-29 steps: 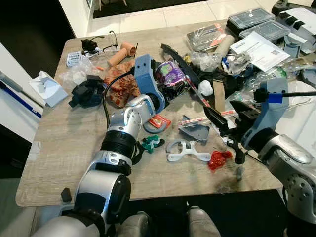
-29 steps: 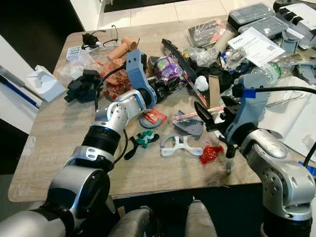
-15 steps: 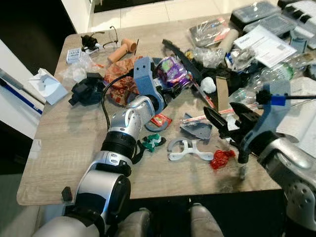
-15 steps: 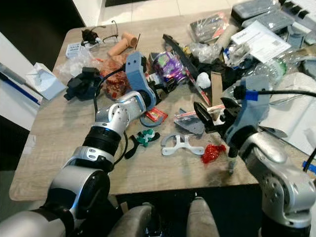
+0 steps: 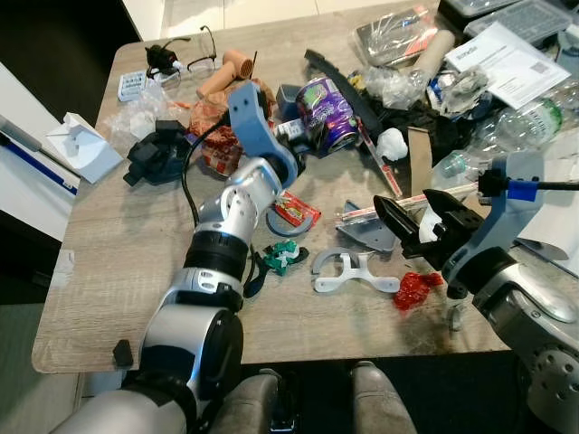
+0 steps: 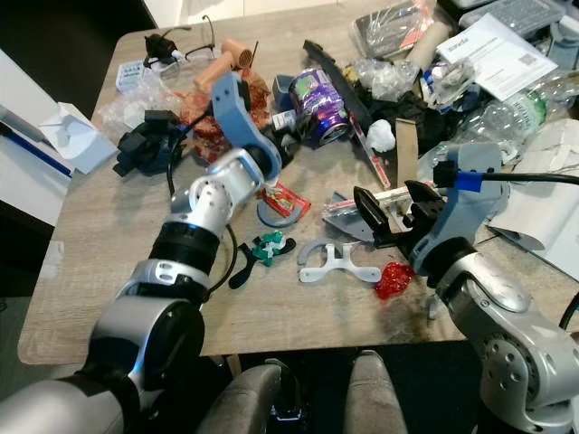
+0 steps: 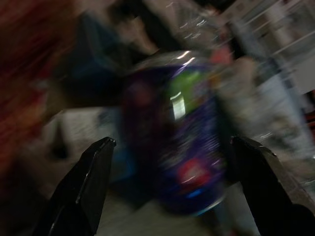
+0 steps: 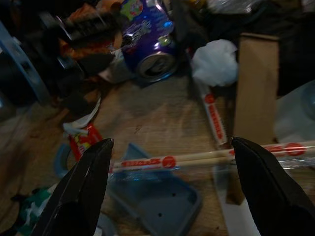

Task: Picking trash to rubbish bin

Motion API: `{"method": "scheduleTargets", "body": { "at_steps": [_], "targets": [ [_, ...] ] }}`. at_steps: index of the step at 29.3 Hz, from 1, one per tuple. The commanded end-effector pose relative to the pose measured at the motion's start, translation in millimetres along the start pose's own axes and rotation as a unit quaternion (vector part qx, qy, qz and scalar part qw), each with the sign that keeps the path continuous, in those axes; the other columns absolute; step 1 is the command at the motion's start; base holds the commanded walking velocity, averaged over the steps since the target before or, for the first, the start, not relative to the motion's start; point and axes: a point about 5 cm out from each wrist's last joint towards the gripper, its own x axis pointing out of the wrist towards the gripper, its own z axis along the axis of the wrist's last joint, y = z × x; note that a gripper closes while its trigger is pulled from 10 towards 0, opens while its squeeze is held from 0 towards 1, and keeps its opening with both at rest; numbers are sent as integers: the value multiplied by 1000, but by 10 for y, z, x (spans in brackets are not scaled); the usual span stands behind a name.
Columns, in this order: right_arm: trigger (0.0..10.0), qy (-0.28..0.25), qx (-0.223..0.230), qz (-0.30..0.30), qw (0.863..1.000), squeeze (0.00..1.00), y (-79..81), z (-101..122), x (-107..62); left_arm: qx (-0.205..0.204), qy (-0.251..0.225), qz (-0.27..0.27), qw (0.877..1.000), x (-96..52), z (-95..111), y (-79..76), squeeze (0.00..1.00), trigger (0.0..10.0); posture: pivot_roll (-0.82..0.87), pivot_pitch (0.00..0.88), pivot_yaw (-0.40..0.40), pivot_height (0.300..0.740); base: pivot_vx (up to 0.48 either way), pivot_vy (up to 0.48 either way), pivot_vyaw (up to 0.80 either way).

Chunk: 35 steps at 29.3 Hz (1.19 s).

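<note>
A purple drink can [image 5: 326, 113] lies on its side among the clutter at the table's far middle. My left gripper [image 7: 172, 142] is open just short of it, and the can [image 7: 177, 132] shows blurred between its fingers. My right gripper [image 5: 416, 217] hovers open over a wrapped pair of chopsticks [image 8: 197, 157] and a grey-blue plastic piece [image 5: 371, 235], holding nothing. A crumpled red wrapper [image 5: 412, 289] lies near the front edge, just below that gripper. A red sachet [image 5: 294, 210] sits beside my left forearm.
The wooden table [image 5: 109, 262] is crowded: a white plastic bracket [image 5: 348, 271], a green scrap [image 5: 279, 258], a white wad [image 5: 391, 143], a cardboard strip [image 5: 420, 158], plastic bottles [image 5: 534, 117], papers [image 5: 507, 59], a black object [image 5: 154, 158]. Bare wood lies at the left.
The head camera has tilted, shifting the whole picture. My left wrist has swung slightly left, so more of the purple can shows. The right gripper has stayed open over the chopsticks.
</note>
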Motion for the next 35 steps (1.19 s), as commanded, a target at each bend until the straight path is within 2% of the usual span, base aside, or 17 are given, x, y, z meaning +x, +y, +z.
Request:
{"method": "scheduleTargets", "body": {
  "at_steps": [1, 5, 11, 16, 18, 22, 27, 35],
  "targets": [
    [10000, -2, 0, 5, 1000, 0, 47, 13, -43, -45, 22, -29, 998, 33, -266, -169, 0, 10000, -266, 291, 185, 740, 0, 0, 0],
    [10000, -4, 0, 2, 1000, 0, 53, 33, -48, -58, 19, -55, 997, 41, -270, -247, 0, 10000, -275, 296, 186, 740, 0, 0, 0],
    [10000, -5, -2, -4, 1000, 0, 51, 49, -71, -54, 38, -74, 995, 31, -380, -294, 0, 10000, -288, 299, 191, 740, 0, 0, 0],
    [10000, -9, -6, -13, 1000, 0, 24, 80, -108, -26, 63, -119, 991, -3, -526, -415, 0, 10000, -295, 299, 198, 740, 0, 0, 0],
    [10000, -13, -8, -19, 1000, 0, 7, 106, -120, 1, 74, -135, 988, -12, -605, -470, 0, 10000, -298, 302, 201, 740, 0, 0, 0],
    [10000, -15, -8, -21, 1000, 0, 5, 117, -125, 16, 79, -136, 987, -10, -638, -477, 0, 10000, -298, 303, 203, 740, 0, 0, 0],
    [10000, -16, -7, -26, 1000, 0, -7, 128, -139, 58, 105, -147, 982, -39, -762, -505, 0, 10000, -297, 306, 205, 740, 0, 0, 0],
    [10000, -17, -8, -30, 999, 0, -22, 136, -142, 79, 128, -176, 973, -85, -876, -580, 0, 10000, -295, 307, 206, 740, 0, 0, 0]
  ]
}}
